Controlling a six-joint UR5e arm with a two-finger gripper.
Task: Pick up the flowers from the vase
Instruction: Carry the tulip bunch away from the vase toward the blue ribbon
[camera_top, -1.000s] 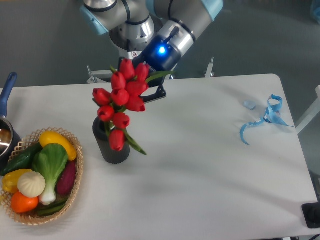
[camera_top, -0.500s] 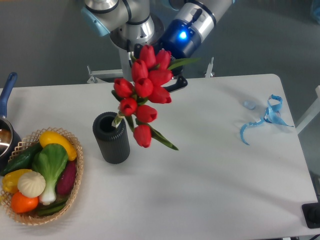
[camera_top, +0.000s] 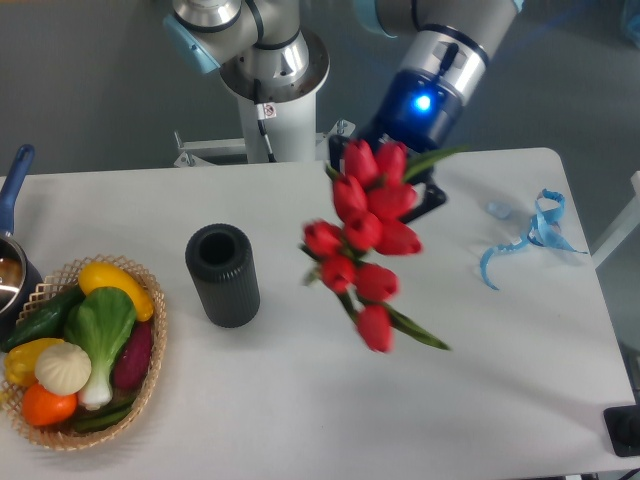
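Note:
The flowers (camera_top: 367, 235), a bunch of red tulip buds with green stems and leaves, hang in the air over the middle of the table, clear of the vase and to its right. They look a little blurred. My gripper (camera_top: 408, 190) is behind the top of the bunch and shut on it; its fingers are mostly hidden by the buds. The vase (camera_top: 222, 274), a dark grey ribbed cylinder, stands upright and empty on the left half of the table.
A wicker basket (camera_top: 150, 375) of vegetables sits at the front left. A blue-handled pot (camera_top: 12, 195) is at the left edge. A blue ribbon (camera_top: 530, 238) lies at the right. The arm's base (camera_top: 270, 70) stands behind the table.
The bunch has come fully out of the vase and moved right and toward the front with my gripper. The vase stays in place, now empty.

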